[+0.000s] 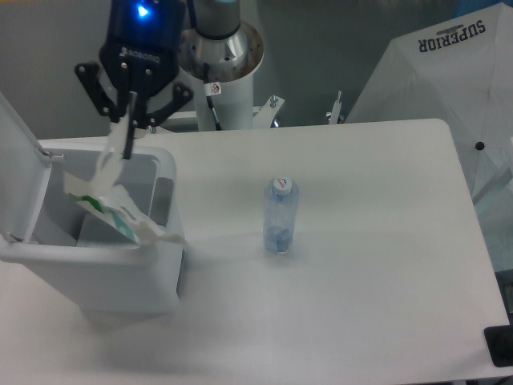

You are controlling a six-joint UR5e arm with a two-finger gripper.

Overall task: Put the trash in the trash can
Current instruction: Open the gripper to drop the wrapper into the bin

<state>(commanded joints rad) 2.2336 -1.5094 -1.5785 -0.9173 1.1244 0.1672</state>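
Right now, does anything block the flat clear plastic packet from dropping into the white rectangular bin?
Nothing visible does. The gripper holds the flat clear plastic packet over the white rectangular bin, whose lid is flipped open; one packet corner overhangs the right rim.

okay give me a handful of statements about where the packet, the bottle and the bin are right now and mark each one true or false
1. The hand holds the packet above the open trash can. True.
2. The bottle lies on its side inside the trash can. False: it stands upright on the table, right of the can.
3. The trash can's lid is flipped open. True.
4. The packet lies flat on the table. False: it hangs from the hand, partly over the can's right rim.
5. The bottle's white cap is on. True.
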